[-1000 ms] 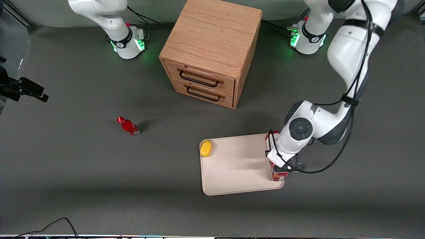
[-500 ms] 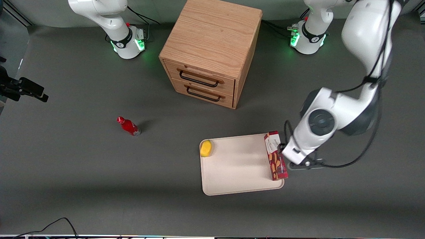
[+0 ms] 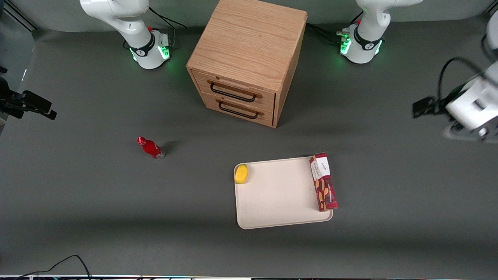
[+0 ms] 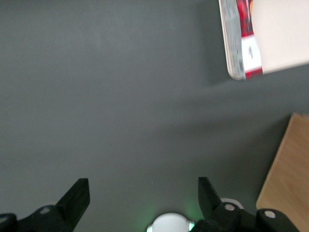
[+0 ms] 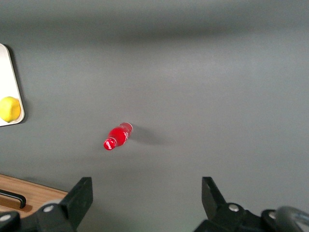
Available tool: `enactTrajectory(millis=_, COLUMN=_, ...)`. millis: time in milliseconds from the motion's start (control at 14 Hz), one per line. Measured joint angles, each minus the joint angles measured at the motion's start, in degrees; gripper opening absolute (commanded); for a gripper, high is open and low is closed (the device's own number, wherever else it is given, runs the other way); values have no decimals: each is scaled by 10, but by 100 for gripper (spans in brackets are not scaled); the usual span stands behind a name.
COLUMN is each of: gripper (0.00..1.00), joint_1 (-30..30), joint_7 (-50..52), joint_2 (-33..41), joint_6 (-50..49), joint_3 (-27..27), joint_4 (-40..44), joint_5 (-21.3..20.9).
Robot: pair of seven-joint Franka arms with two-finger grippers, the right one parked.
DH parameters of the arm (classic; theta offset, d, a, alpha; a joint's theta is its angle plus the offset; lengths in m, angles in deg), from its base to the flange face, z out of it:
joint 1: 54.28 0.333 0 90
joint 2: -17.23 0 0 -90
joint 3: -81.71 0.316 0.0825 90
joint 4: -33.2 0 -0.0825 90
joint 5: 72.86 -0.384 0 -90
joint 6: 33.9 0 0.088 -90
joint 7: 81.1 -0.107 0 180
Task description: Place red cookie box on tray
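Note:
The red cookie box (image 3: 323, 182) lies flat on the cream-white tray (image 3: 276, 198), along the tray's edge toward the working arm's end, with its white end panel pointing at the cabinet. In the left wrist view the box (image 4: 247, 34) and the tray (image 4: 285, 29) show well away from the fingers. My left gripper (image 3: 472, 134) is raised and off toward the working arm's end of the table, well apart from the box. It is open and empty (image 4: 142, 186), with only dark table under it.
A yellow lemon-like fruit (image 3: 241, 173) sits in the tray's corner toward the parked arm. A small red bottle (image 3: 151, 147) stands toward the parked arm's end. The wooden two-drawer cabinet (image 3: 247, 58) stands farther from the front camera than the tray, both drawers shut.
My gripper let go of the red cookie box, rose and swung away toward the working arm's end of the table. The box stays on the tray.

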Motion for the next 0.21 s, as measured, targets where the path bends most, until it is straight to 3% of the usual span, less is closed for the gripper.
enactTrajectory(millis=214, gripper=100, joint_1=-1, joint_7=-6, joint_2=43, joint_6=-46, joint_3=5, joint_4=-1, joint_5=5)
